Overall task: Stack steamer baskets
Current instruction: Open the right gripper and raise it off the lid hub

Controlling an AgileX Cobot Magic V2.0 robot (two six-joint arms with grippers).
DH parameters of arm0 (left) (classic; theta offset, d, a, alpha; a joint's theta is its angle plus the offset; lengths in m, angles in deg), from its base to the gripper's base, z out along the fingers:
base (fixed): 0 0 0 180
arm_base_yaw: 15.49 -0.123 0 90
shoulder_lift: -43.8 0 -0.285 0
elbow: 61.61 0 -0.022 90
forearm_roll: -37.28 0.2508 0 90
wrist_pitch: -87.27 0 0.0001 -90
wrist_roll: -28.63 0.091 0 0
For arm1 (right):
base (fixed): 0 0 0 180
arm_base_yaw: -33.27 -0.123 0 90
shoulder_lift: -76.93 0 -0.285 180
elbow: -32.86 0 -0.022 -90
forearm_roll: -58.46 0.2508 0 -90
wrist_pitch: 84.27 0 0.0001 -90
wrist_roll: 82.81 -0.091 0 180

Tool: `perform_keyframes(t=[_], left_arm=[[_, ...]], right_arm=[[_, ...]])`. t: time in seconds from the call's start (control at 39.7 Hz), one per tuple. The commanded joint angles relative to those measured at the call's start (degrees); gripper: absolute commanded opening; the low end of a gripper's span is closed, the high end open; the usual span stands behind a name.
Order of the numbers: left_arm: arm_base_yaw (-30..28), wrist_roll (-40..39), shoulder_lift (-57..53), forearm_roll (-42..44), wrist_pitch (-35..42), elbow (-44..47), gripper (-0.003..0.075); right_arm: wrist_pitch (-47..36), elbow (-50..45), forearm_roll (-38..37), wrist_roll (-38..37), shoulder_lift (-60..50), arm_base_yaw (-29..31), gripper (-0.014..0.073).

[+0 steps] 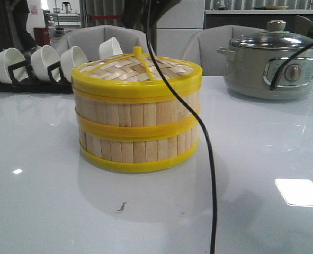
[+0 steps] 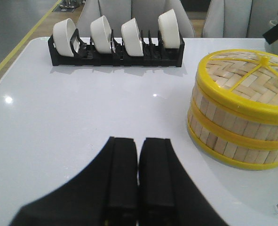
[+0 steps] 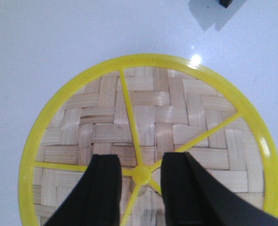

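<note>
Two steamer baskets stand stacked at the table's middle, the upper basket (image 1: pixel 137 114) on the lower basket (image 1: pixel 140 151). A woven lid (image 1: pixel 137 71) with a yellow rim sits on top. In the left wrist view the upper basket (image 2: pixel 209 106) and lower basket (image 2: pixel 218 145) stand off to one side of my left gripper (image 2: pixel 139 140), which is shut and empty over bare table. My right gripper (image 3: pixel 140 157) is open above the lid (image 3: pixel 148 113), its fingers either side of the yellow knob (image 3: pixel 141 174), apart from it. My right gripper shows at the top of the front view.
A black rack of white bowls (image 1: pixel 39 63) stands at the back left, also in the left wrist view (image 2: pixel 115 42). A grey electric pot (image 1: pixel 275 63) stands at the back right. A black cable (image 1: pixel 206 153) hangs in front of the stack. Grey chairs are behind the table.
</note>
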Motion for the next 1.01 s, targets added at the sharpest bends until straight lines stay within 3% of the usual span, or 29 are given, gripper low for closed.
perform_keyframes(t=[0.0,0.18,0.35,0.98], left_arm=[[0.3,-0.3,0.7,-0.2,4.9,-1.6,0.0085],[0.3,-0.3,0.7,-0.2,4.9,-1.6,0.0085],[0.3,-0.3,0.7,-0.2,4.9,-1.6,0.0085],[0.3,-0.3,0.7,-0.2,4.9,-1.6,0.0085]], right_arm=[[-4.1,2.0,-1.1,0.0,-5.6,0.2,0.0337],[-6.4,0.5,-2.4,0.0,-9.3,1.1,0.0335],[-10.3,-7.3,-2.4,0.0,-15.0,4.4,0.0335],[-36.8,-56.3,-2.4,0.0,-46.8,18.7,0.0333]])
